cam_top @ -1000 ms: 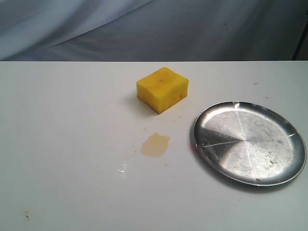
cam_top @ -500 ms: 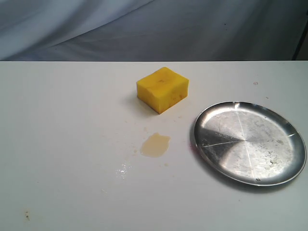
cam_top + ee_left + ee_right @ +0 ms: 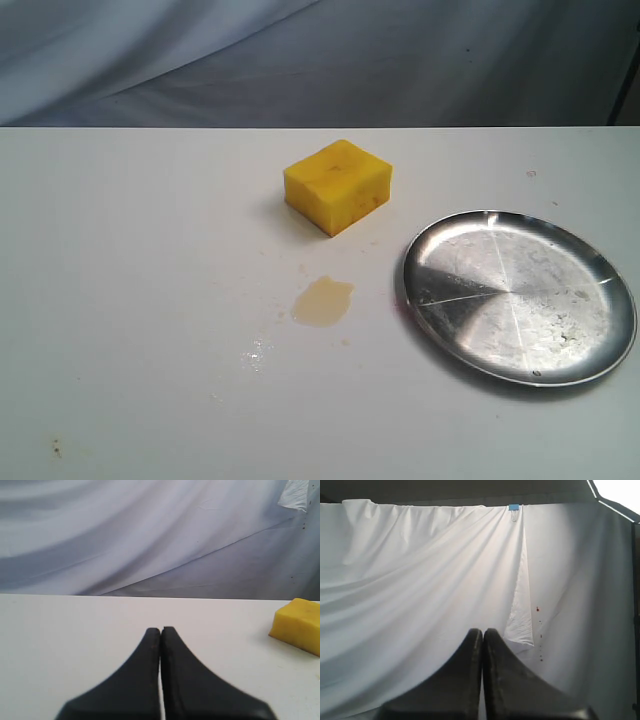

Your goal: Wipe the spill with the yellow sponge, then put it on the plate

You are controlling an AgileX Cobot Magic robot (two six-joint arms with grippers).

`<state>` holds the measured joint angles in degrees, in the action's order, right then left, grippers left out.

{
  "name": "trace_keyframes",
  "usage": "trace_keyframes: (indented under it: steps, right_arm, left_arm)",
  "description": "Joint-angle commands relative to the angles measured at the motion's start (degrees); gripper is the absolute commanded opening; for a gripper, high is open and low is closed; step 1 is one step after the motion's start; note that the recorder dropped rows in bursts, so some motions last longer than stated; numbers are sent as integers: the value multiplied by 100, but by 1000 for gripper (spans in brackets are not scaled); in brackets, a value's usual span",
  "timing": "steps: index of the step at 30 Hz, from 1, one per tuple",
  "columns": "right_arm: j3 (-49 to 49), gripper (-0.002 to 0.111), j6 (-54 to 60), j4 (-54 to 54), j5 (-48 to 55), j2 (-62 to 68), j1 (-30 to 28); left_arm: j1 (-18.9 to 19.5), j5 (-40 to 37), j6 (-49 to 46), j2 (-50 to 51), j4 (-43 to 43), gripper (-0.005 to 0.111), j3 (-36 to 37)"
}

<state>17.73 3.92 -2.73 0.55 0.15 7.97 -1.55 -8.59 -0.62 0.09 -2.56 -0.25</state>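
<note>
White table (image 3: 120, 300), yellow sponge (image 3: 338, 185) near spill (image 3: 322, 301)

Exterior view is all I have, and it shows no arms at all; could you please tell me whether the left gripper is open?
Observer: No, the left gripper is shut, its fingertips pressed together with nothing between them, over the table.
Operator: Thank you. Does its camera catch anything of the task?
Observer: Yes, the yellow sponge shows at the edge of the left wrist view, partly cut off by the frame.
Operator: And the other arm, please?
Observer: The right gripper is shut too, and its camera faces only the white backdrop cloth.
</note>
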Motion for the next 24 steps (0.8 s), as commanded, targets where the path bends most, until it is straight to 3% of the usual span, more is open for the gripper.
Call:
trace_keyframes:
  steps: [1, 4, 18, 24]
  right_arm:
    - [58, 0, 32, 80, 191, 145, 5]
    - [511, 0, 32, 41, 1084, 979, 5]
    - [2740, 0, 88, -1103, 3207, 5659, 33]
    - [3757, 0, 231, -1139, 3260, 7516, 824]
  left_arm:
    - [-5, 23, 5, -9, 4, 1, 25]
    - [-5, 23, 5, -9, 4, 1, 25]
    - [-5, 23, 0, -9, 4, 1, 25]
    - [-5, 23, 0, -9, 4, 1, 25]
